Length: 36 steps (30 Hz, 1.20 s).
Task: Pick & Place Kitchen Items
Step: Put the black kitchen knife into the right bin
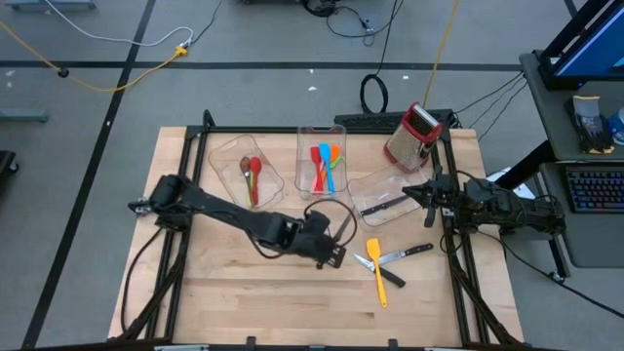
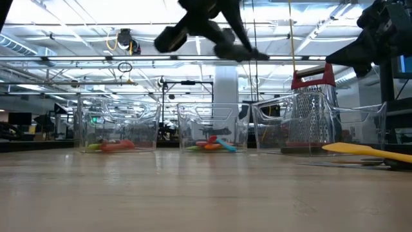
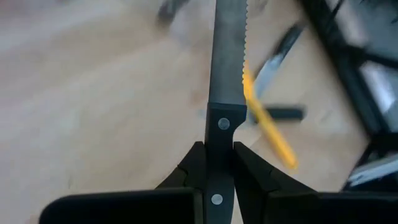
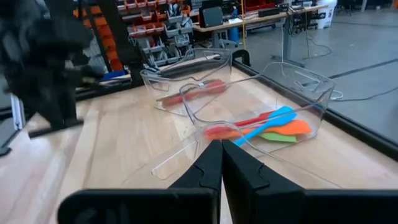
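Left gripper [image 3: 217, 163] above the middle of the tabletop [image 1: 244, 292], fingers [image 3: 186, 171] clamped on the black handle of a serrated knife [image 3: 227, 56], blade pointing forward beyond the fingertips. Below the blade, a yellow spatula [image 3: 267, 121] and another knife [image 3: 273, 62] on the wood. Right gripper [image 4: 221, 158] beside the right clear bin [image 1: 385, 190], fingers pressed together, holding nothing.
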Each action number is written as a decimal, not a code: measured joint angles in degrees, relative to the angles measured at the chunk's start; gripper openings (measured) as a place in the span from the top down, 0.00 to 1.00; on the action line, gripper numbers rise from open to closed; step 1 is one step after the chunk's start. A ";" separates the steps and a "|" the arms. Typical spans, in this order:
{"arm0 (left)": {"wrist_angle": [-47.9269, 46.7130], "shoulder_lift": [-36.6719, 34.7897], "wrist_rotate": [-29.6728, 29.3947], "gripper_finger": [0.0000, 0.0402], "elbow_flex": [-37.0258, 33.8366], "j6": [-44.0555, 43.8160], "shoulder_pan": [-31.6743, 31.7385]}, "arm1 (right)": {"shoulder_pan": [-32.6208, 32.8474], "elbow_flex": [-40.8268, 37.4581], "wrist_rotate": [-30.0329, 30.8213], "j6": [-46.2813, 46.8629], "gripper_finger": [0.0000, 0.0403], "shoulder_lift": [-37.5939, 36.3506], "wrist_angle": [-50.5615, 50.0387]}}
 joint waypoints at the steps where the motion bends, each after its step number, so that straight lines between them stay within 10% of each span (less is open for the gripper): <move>1: 0.77 -0.48 -0.86 0.90 0.06 0.75 0.47 | -0.02 0.00 0.00 -0.48 0.99 0.00 0.05; 36: 16.29 -1.46 12.89 0.90 7.30 38.58 23.91 | 0.00 0.00 2.50 -6.63 0.99 0.01 5.10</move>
